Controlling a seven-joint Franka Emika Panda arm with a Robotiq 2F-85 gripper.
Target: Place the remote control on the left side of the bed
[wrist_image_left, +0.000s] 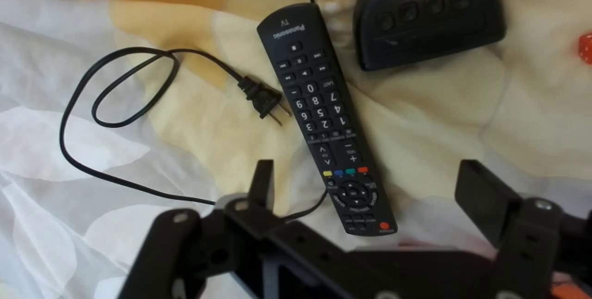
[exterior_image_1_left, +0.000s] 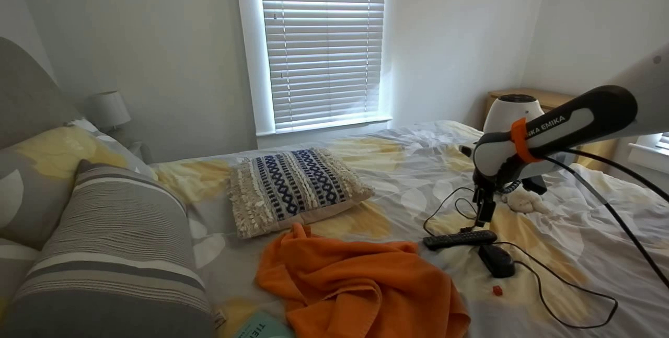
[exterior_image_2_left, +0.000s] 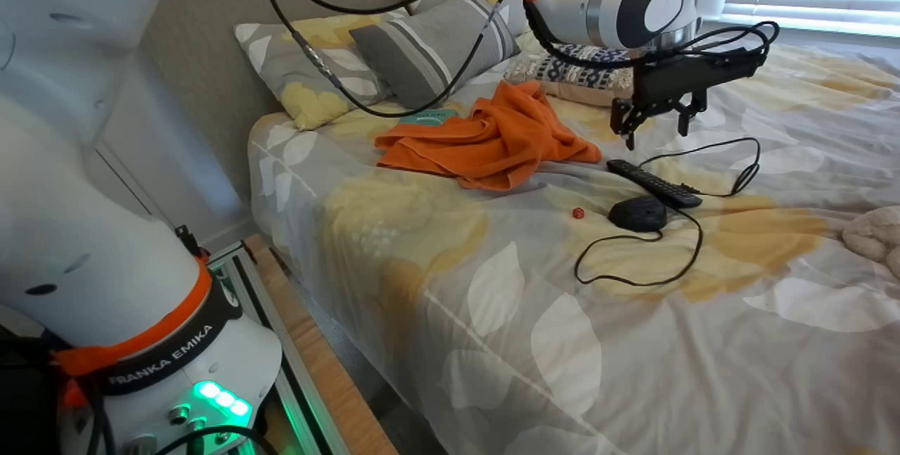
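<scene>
The remote control is long and black with many buttons. It lies face up on the bed, and it also shows in both exterior views. The bed has rumpled white, grey and yellow sheets. My gripper is open and empty. In the wrist view its fingers stand to either side of the remote's power-button end, apart from it. In the exterior views the gripper hangs above the remote, fingers pointing down.
A black clock-like device lies beside the remote; its cord and plug run around it. A red die, an orange cloth, a patterned pillow, a teal book and a plush toy lie on the bed.
</scene>
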